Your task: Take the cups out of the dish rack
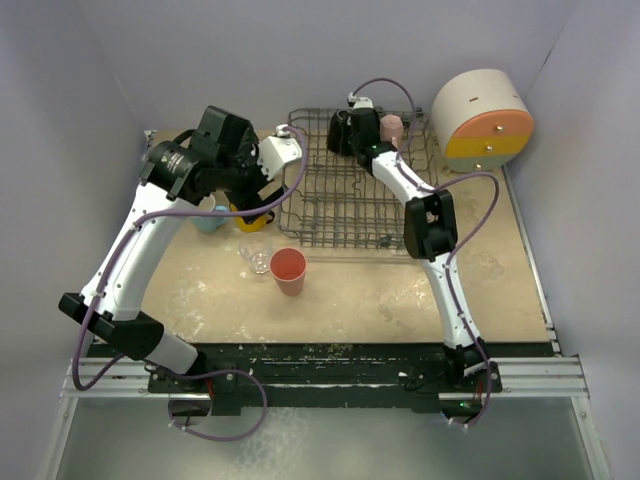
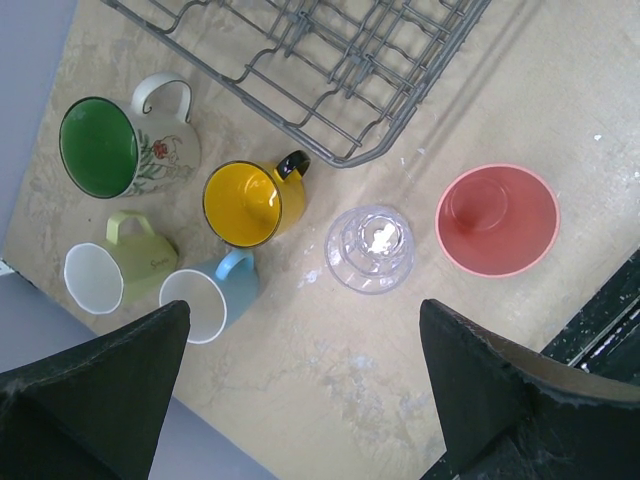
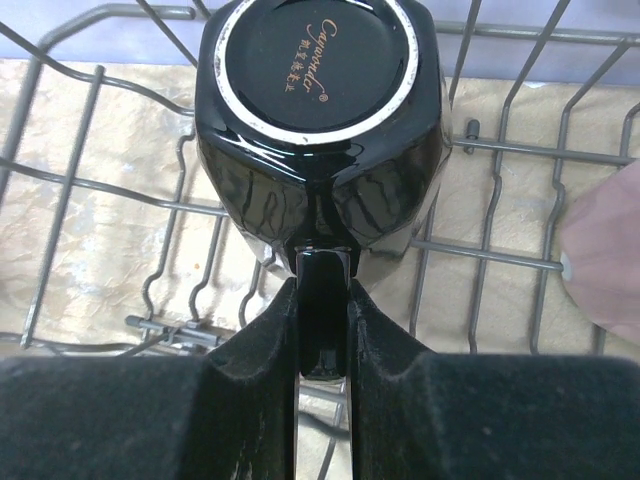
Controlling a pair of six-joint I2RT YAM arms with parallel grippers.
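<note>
The grey wire dish rack (image 1: 345,205) stands at the back middle of the table. A black mug (image 3: 320,120) sits upside down in its far part (image 1: 345,130). My right gripper (image 3: 323,292) is shut on the mug's handle (image 3: 323,320). A pink mug (image 3: 605,260) stands beside it in the rack. My left gripper (image 2: 305,370) is open and empty above the table, left of the rack. Under it lie a green-inside white mug (image 2: 125,148), yellow mug (image 2: 250,203), pale green mug (image 2: 115,268) and light blue mug (image 2: 210,297). A clear glass (image 2: 370,248) and salmon tumbler (image 2: 497,220) stand near the rack's corner (image 2: 350,155).
A round cream, orange and yellow drawer box (image 1: 483,120) stands at the back right, beside the rack. Grey walls close the table on the left, back and right. The salmon tumbler (image 1: 288,270) and clear glass (image 1: 258,258) stand just in front of the rack.
</note>
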